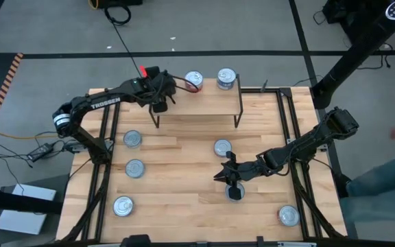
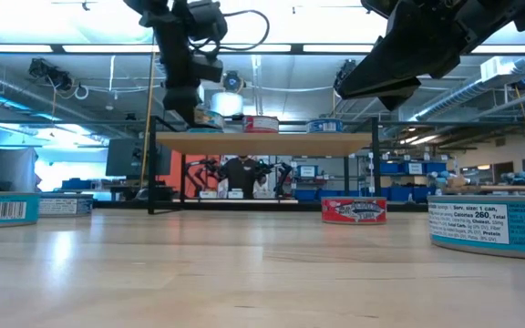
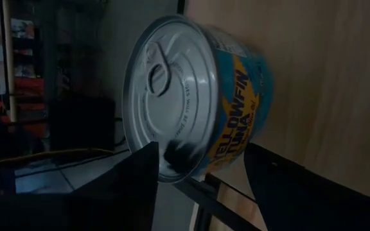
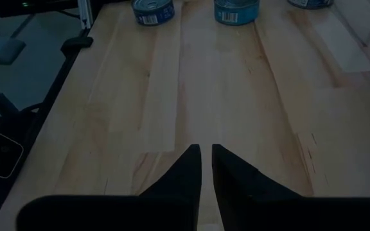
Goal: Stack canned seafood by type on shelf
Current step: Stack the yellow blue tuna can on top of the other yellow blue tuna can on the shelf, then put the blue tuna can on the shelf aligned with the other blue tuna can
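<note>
My left gripper [image 1: 160, 103] sits at the left end of the shelf [image 1: 204, 106], jaws wide and straddling a teal tuna can [image 3: 198, 106] that rests on the shelf near its edge; it looks released rather than gripped, though the wrist view is dim. My right gripper [image 1: 229, 174] hovers mid-table, fingers nearly shut on nothing. The next can [image 1: 235, 193] lies to one side of it, so the right arm is nearer.

Bright ceiling-strip glare in the low view; dim, shadowy wrist views; soft foreground blur.
</note>
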`<action>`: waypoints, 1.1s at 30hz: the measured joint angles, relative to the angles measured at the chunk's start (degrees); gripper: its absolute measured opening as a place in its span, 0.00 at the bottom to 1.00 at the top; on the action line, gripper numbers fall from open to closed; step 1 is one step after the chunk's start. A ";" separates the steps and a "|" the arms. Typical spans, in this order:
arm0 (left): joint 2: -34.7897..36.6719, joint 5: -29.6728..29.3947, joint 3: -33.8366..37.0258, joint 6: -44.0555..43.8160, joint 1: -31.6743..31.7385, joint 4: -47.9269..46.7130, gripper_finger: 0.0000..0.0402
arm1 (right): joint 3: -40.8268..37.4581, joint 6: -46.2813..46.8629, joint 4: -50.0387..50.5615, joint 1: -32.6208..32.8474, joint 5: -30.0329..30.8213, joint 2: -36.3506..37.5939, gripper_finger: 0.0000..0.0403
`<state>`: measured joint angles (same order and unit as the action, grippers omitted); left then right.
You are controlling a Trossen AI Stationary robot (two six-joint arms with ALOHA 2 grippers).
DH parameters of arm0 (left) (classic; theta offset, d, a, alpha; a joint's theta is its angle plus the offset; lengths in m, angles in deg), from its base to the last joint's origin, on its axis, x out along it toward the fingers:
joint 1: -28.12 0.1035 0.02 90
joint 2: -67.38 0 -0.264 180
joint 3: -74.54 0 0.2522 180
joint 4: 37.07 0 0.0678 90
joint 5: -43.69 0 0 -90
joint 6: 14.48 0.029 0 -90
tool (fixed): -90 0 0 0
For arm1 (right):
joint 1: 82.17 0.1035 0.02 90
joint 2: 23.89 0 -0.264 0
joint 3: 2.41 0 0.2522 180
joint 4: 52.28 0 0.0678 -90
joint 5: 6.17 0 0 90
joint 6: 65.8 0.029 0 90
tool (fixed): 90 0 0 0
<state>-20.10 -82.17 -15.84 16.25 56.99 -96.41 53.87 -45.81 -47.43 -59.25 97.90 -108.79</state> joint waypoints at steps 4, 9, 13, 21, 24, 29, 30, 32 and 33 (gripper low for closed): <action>0.00 -1.44 0.00 -1.31 0.72 0.31 0.58 | 0.00 0.00 -0.01 0.00 -0.24 0.00 0.12; 0.00 -1.74 0.00 -2.34 1.22 0.42 0.58 | 0.02 0.02 -0.02 0.00 -0.26 0.00 0.12; 0.02 -1.72 0.00 -2.46 1.13 0.64 0.58 | 0.00 0.00 -0.02 0.00 -0.25 0.00 0.12; 0.54 -1.66 0.00 -3.42 0.41 0.37 0.43 | 0.02 0.00 0.00 0.04 -0.27 0.00 0.12; 1.39 -1.34 0.00 -4.21 -0.12 0.60 0.33 | 0.01 -0.38 0.02 0.21 -0.27 0.00 0.11; 3.84 -0.60 0.00 -4.28 -1.62 2.40 0.16 | 0.02 -0.94 0.11 0.42 -0.06 0.00 0.08; 4.45 -0.15 0.00 -4.52 -1.72 2.64 0.13 | 0.02 -0.97 0.11 0.40 0.01 0.00 0.07; 5.74 1.53 0.00 -5.93 -1.92 2.97 0.08 | 0.02 -1.00 0.09 0.39 0.02 0.00 0.06; 6.30 2.67 0.00 -6.55 -1.91 2.95 0.06 | 0.00 -0.92 0.09 0.39 0.00 0.00 0.05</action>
<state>-13.80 -79.50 -15.84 9.69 55.07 -93.46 53.87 -46.73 -47.34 -58.86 97.90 -108.79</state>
